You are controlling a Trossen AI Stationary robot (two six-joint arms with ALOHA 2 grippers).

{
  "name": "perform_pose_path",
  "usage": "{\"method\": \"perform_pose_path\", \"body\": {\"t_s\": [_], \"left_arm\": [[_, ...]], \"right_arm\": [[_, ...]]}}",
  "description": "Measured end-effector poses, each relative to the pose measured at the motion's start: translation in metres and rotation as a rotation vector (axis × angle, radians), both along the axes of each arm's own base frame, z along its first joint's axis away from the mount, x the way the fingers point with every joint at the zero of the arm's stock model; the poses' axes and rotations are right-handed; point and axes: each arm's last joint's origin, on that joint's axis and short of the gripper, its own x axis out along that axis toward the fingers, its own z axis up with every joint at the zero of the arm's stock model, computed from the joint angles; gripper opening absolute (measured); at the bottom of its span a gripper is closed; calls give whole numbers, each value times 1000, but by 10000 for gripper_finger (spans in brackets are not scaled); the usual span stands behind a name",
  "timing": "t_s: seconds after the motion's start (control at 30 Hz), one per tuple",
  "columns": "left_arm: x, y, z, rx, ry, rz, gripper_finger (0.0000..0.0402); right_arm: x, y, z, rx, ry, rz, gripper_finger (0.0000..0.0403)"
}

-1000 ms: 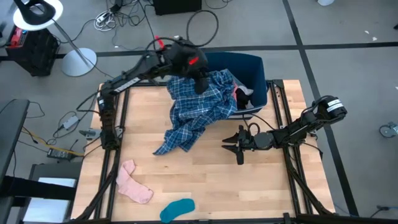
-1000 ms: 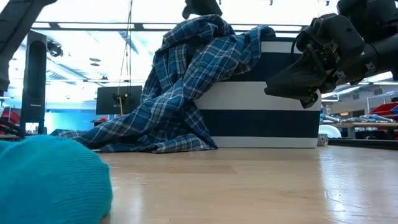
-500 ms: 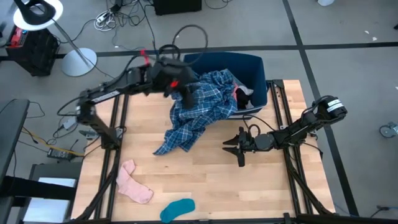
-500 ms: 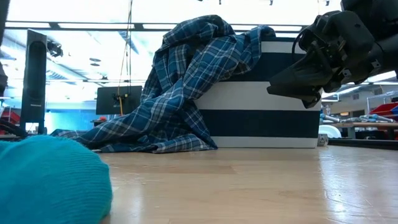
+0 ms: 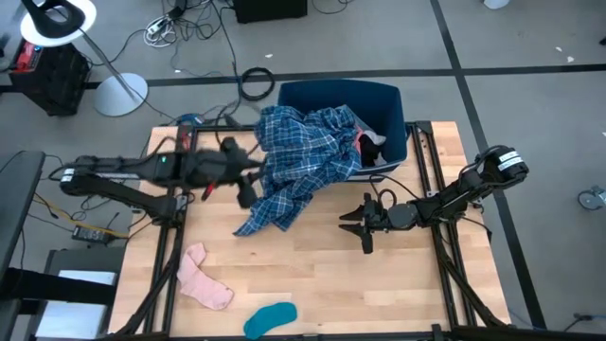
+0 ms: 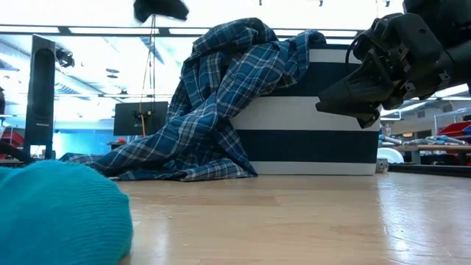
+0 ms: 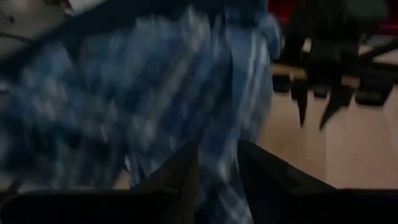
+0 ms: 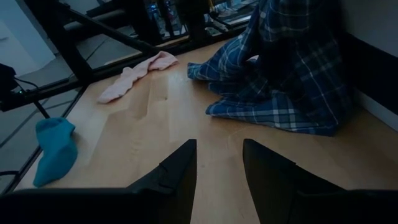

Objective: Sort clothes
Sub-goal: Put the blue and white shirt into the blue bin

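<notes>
A large blue plaid shirt hangs over the near rim of the dark blue bin. Its lower part lies spread on the table. White, black and red pieces lie in the bin. A pink sock and a teal sock lie flat near the table's front left. My left gripper is open and empty above the table, just left of the shirt, which fills its wrist view. My right gripper hovers open and empty right of the shirt's lower end.
The bin stands at the table's far edge, its striped wall facing the near side. Bare wood lies between the shirt and the front edge. A floor lamp and cables lie on the floor beyond the table.
My left gripper has swung from above the shirt at the bin's rim toward the table's left and near edges, ending beside the shirt's left side. The shirt and my right arm have stayed where they were.
</notes>
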Motion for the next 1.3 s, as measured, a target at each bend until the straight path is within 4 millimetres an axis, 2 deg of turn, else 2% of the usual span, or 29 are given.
{"method": "perform_pose_path", "body": {"t_s": [0.27,0.53,0.83,1.2,1.3], "left_arm": [[-23,-16,-72,-95,-33,35,117],[-24,-17,-120,-133,-37,54,117],[-22,-18,-132,-156,-105,22,128],[-23,-18,-137,-147,-61,24,215],[-23,-18,-146,-228,-17,66,224]], "right_arm": [[0,0,0,0,0,0,132],[0,0,0,0,0,0,132],[0,0,0,20,-1,-5,132],[0,-1,0,15,-1,-7,132],[0,-1,0,16,-1,-7,132]]}}
